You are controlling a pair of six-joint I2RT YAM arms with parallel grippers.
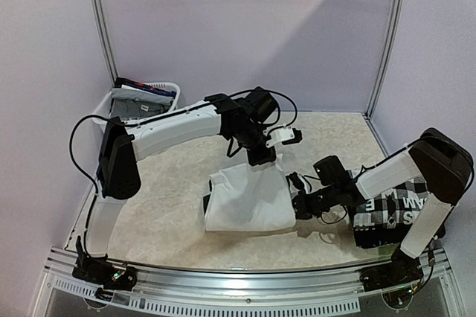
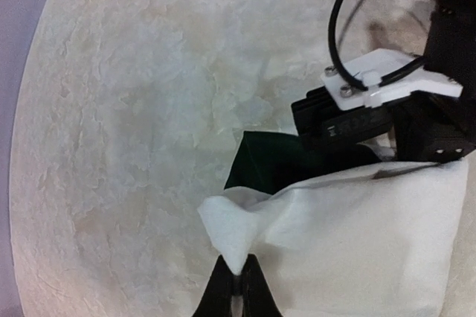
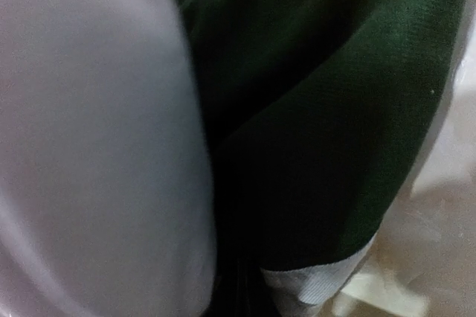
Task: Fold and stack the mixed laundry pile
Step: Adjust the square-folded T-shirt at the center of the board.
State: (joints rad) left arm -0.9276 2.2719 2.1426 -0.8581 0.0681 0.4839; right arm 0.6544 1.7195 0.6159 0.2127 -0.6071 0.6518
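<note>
A white cloth with a dark green part lies partly folded mid-table. My left gripper is at its far edge, shut on a pinched white corner; the closed black fingertips show at the bottom of the left wrist view. My right gripper is at the cloth's right edge, shut on it. White fabric, the green part and a ribbed white hem fill the right wrist view and hide its fingers. A checkered shirt and a black piece with white letters lie stacked at the right.
A white basket holding grey and blue garments stands at the back left corner. Metal frame posts and lilac walls close in the marbled table. The right arm's forearm passes over the stack.
</note>
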